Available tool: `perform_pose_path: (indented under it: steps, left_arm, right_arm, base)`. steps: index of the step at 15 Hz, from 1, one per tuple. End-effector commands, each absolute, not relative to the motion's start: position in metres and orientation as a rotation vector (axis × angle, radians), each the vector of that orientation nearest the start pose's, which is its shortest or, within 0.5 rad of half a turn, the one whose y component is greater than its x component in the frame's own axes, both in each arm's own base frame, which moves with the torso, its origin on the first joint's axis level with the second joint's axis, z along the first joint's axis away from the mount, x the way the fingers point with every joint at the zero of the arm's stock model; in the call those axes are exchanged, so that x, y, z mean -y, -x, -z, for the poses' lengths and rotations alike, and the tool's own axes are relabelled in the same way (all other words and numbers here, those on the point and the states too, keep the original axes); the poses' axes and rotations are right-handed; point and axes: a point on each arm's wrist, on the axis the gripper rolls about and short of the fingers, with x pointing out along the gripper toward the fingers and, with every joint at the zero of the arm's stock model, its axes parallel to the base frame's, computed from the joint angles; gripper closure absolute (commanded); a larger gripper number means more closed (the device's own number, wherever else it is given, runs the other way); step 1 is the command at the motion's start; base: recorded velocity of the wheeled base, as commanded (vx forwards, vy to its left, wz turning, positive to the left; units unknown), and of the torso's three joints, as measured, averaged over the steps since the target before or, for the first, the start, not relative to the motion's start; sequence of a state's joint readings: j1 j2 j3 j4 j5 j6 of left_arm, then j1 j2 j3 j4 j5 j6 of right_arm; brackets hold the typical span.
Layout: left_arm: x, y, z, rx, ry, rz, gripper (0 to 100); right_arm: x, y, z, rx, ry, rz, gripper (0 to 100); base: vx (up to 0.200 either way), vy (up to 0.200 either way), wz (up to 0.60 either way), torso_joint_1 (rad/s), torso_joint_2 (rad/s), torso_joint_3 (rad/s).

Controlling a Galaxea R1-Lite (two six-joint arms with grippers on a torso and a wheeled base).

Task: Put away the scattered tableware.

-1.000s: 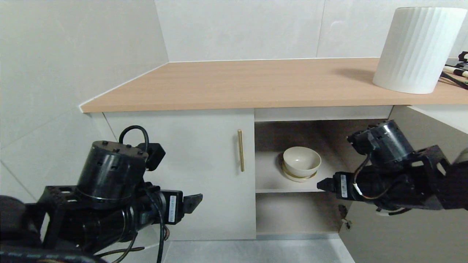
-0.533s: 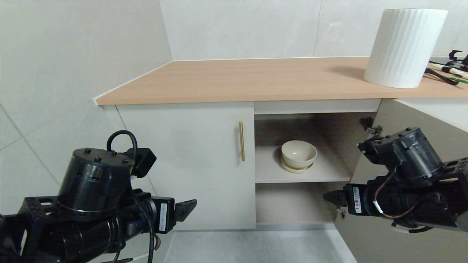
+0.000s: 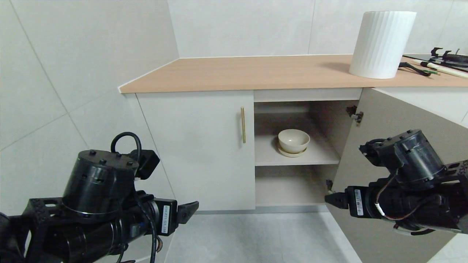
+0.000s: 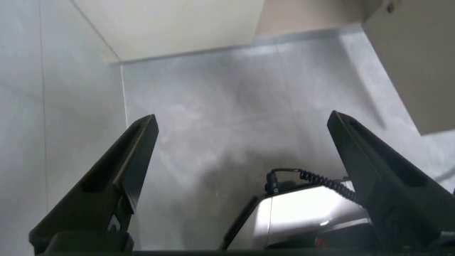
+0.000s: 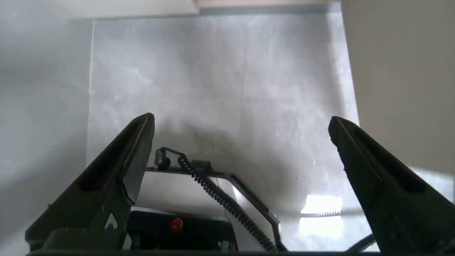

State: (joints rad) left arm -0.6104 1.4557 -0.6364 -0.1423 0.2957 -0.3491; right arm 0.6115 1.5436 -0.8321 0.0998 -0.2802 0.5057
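A small cream bowl (image 3: 293, 140), round and glossy like glazed ceramic, sits upright on a shallow plate (image 3: 291, 153) of the same pale tone; the pair stands on the upper shelf (image 3: 268, 157) inside the cabinet (image 3: 197, 149), towards the shelf's middle; the lower compartment beneath it shows a bare matte floor panel. The cabinet is flat-fronted and smooth, a muted grey-beige; its left door is shut and carries a slim, straight brass-coloured bar handle (image 3: 242, 125) set upright near its inner edge; its right door (image 3: 380, 120) is swung wide, with a dark metal hinge (image 3: 355, 115) showing at its top. On top of the cabinet runs a light wood-grain counter (image 3: 237, 73); on it, above the open door, stands a tall white cylinder (image 3: 380, 44) with fine vertical ribs, and beyond that lie some thin dark utensils (image 3: 438, 65), too small to make out. In front of the cabinet, low over the mottled grey floor (image 3: 256, 237), the left gripper (image 3: 188, 212) hangs before the shut door with its black wedge-shaped fingers (image 4: 135, 163) spread wide and nothing between them; the right gripper (image 3: 329, 199) hangs just beside the open door, its fingers (image 5: 128, 171) likewise parted and empty.
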Motion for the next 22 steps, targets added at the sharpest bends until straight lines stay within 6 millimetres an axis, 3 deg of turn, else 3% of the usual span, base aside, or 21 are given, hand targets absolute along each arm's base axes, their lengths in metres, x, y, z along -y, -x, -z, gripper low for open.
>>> perform_pose_path:
  steps: [1,4,13,22]
  left_arm:
    - [0.121,-0.184,-0.157,-0.657,0.036,0.19,0]
    - [0.12,-0.184,-0.158,-0.652,0.038,0.189,0]
    - [0.12,-0.183,-0.157,-0.655,0.032,0.186,0]
    - [0.12,-0.183,-0.156,-0.657,0.028,0.181,0]
  right_arm:
    - [-0.136,-0.205,-0.166,-0.798,-0.121,-0.114,0]
    - [-0.136,-0.204,-0.165,-0.799,-0.119,-0.116,0]
    - [-0.135,-0.196,-0.173,-0.771,-0.125,-0.137,0]
    - [-0.113,-0.166,-0.21,-0.798,-0.081,-0.124,0]
  base:
    - [-0.2,0.0,0.0,0.002,0.01,-0.002]
    - [-0.2,0.0,0.0,0.002,0.0,0.004]
    - [0.0,0.0,0.0,0.0,0.0,0.0]
    - [0.0,-0.2,0.0,0.004,0.0,-0.001]
